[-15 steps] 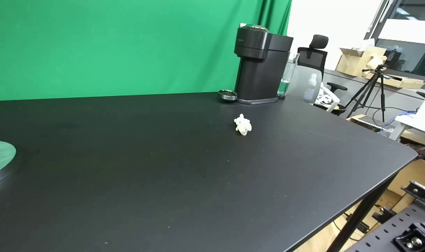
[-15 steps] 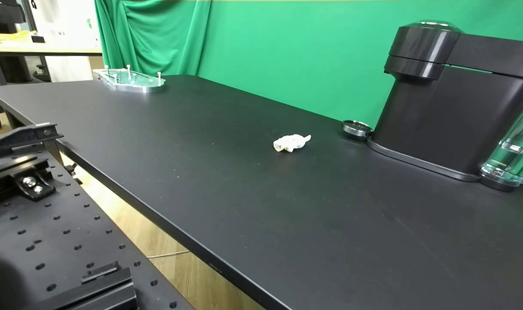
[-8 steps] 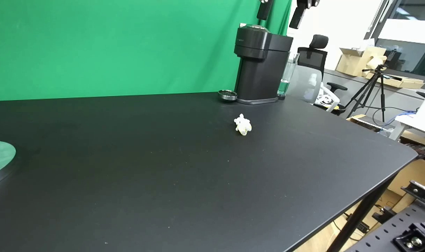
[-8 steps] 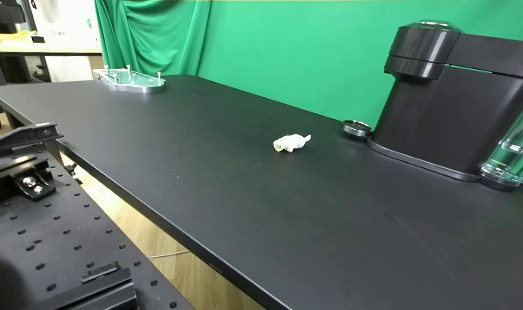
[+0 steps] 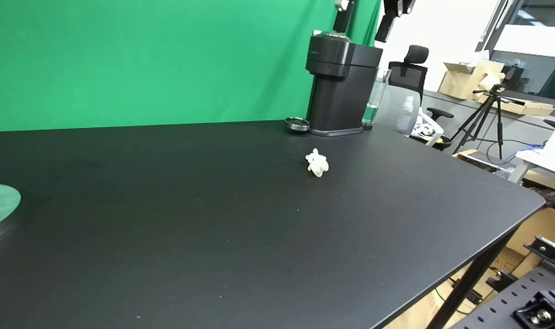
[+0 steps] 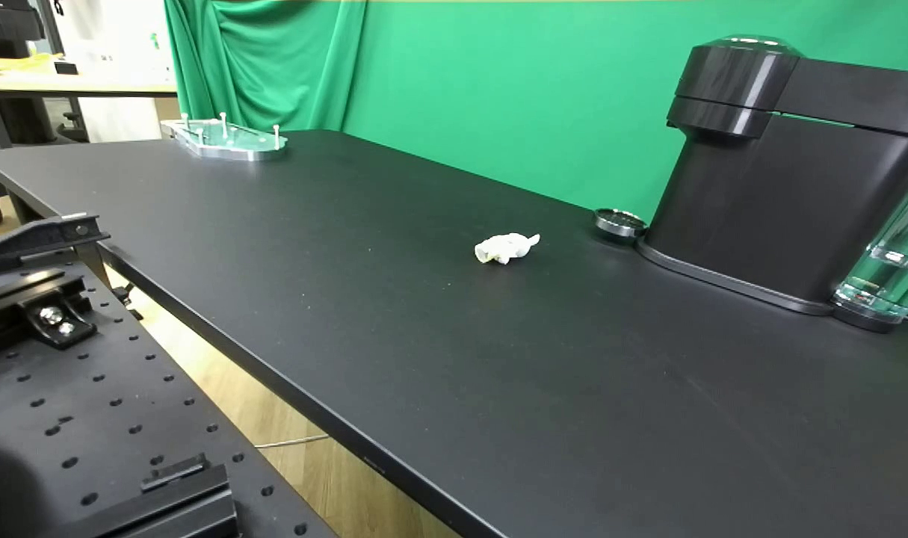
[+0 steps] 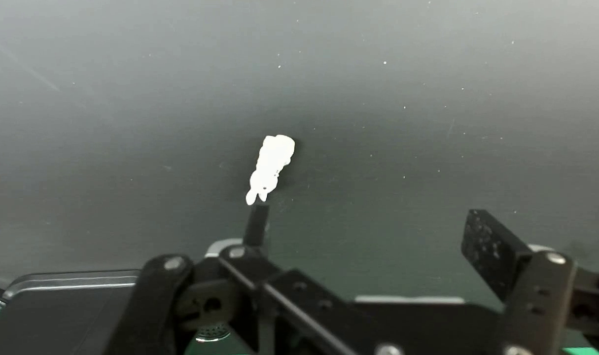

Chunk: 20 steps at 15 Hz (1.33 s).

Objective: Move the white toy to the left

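Overexposed white toy (image 7: 272, 160) in wrist view

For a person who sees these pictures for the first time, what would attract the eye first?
The bright green backdrop would probably win, standing behind the dark table in both exterior views. The small white toy likely comes next, lying on that table apart from the black machine. In the wrist view, the open claw looms large along the bottom, holding nothing.

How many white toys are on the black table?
1. The white toy lies on the black table, nearer the camera than the black coffee machine in an exterior view, and apart from the open gripper. Any behind the machine could be hidden.
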Motion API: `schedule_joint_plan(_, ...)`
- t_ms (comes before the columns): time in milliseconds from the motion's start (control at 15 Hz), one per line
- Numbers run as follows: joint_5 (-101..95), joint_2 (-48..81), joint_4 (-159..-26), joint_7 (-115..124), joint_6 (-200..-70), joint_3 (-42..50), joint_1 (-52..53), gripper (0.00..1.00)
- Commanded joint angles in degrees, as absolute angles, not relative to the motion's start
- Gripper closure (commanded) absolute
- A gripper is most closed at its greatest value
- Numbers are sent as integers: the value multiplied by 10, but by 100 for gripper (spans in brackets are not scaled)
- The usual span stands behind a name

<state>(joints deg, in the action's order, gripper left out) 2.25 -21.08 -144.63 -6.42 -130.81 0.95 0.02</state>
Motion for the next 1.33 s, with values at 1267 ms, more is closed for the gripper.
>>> schedule_joint_plan(1267, 12, 222, -1179, -42, -1316, 38, -41, 0)
